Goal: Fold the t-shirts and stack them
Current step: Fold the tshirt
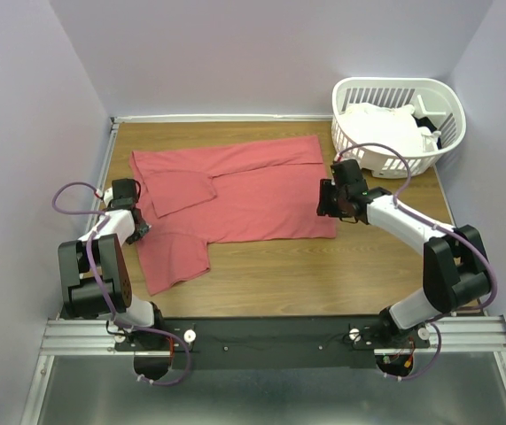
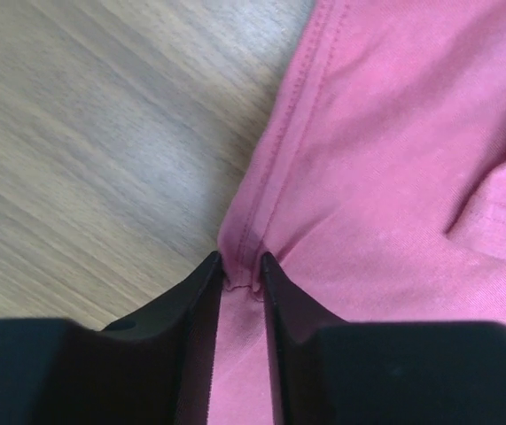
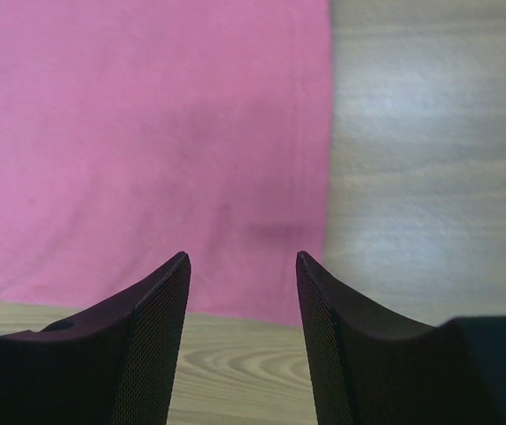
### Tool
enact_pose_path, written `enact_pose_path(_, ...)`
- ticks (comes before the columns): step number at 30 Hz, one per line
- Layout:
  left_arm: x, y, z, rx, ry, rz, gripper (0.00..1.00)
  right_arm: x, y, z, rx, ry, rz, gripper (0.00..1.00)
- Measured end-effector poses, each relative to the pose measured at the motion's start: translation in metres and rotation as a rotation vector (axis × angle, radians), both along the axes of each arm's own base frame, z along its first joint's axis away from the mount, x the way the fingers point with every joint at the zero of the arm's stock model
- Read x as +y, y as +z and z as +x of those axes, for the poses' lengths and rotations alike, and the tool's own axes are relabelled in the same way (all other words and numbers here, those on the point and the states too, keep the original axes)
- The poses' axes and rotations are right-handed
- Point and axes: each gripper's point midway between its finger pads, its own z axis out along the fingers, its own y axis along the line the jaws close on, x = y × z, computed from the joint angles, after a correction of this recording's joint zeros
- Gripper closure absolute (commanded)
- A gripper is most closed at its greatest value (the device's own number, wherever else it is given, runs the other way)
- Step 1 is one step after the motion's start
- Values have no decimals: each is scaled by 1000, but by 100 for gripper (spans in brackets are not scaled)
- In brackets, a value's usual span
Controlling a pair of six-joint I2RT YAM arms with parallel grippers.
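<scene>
Soft, even overhead light, faint shadows; both wrist views blur their near fingers [image 2: 159, 363].

**A:** so what's the right gripper [image 3: 242, 257] up to?

**B:** jaws wide apart, nothing in them. The coral shirt [image 3: 146, 133] lies flat underneath, its near corner right at one black finger [image 3: 341, 354]. Stitched hem up the side, then just wood table [image 3: 430, 177] past it.

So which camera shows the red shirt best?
The top external view: only it shows the whole red shirt spread on the table. The left wrist view shows just a stitched edge pinched in the left gripper; the right wrist view shows just one corner beyond the open right gripper.
</scene>
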Motion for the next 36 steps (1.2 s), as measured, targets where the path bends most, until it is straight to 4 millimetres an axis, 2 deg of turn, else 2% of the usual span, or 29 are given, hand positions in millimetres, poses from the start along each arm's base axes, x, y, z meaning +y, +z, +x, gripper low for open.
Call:
enact_pose_path(1, 0, 0, 1, -3, -5, -2, 78, -4, -2, -3, 10, -13, -13, 40)
enact_pose_path(6, -1, 0, 5, -14, -26, -7, 89, -20, -21, -27, 99, -64, -59, 40)
enact_pose_path(7, -1, 0, 5, -16, -30, -7, 94, -22, -25, -33, 120, -73, -63, 40)
enact_pose_path(10, -2, 0, 6, -18, -37, -6, 100, -26, -34, -46, 167, -94, -70, 42)
enact_pose_path(13, -2, 0, 6, -18, -40, -6, 100, -28, -38, -53, 195, -119, -64, 43)
enact_pose_path(17, -2, 0, 6, -19, -41, -7, 100, -27, -40, -53, 204, -142, -53, 45)
enact_pose_path(26, -2, 0, 6, -19, -41, -6, 100, -25, -58, -53, 258, -174, -59, 47)
enact_pose_path(29, -2, 0, 6, -21, -41, -6, 100, -24, -58, -49, 258, -177, -58, 53)
enact_pose_path(36, -2, 0, 6, -23, -40, -5, 100, -27, -60, -47, 250, -192, -71, 79)
